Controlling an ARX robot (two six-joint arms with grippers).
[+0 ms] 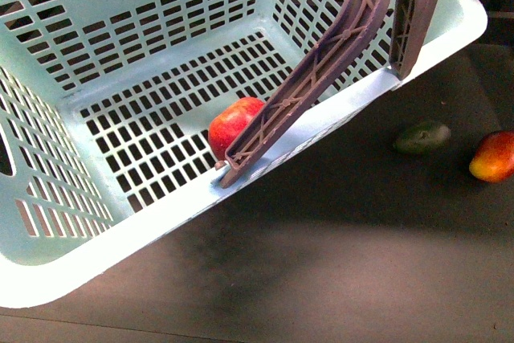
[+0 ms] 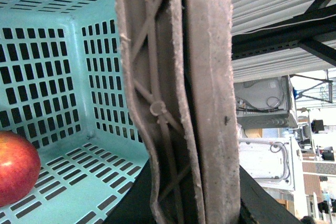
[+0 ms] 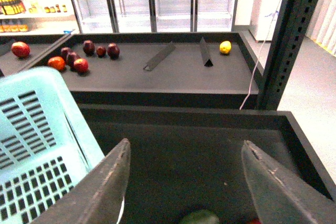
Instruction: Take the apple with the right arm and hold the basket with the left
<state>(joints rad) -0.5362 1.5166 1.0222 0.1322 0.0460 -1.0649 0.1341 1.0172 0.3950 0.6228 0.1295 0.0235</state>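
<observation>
The pale mint-blue basket (image 1: 120, 46) fills the left of the front view, tilted above the dark table. The red apple (image 1: 234, 122) lies on its slotted floor against the near wall, partly behind the raised brownish-mauve handles (image 1: 353, 22). No gripper shows in the front view. In the left wrist view my left gripper (image 2: 191, 208) is shut on both handles (image 2: 194, 103), with the apple (image 2: 16, 166) and the basket (image 2: 63, 77) below. My right gripper (image 3: 185, 150) hangs open and empty over the dark table, to the right of the basket's rim (image 3: 37, 129).
A dark green avocado (image 1: 422, 137) and an oblong red-and-yellow fruit (image 1: 493, 157) lie on the table right of the basket. The avocado (image 3: 199, 217) also shows under the right gripper. Beyond stand a black shelf (image 3: 157, 77) with fruit and a steel post (image 3: 286, 35).
</observation>
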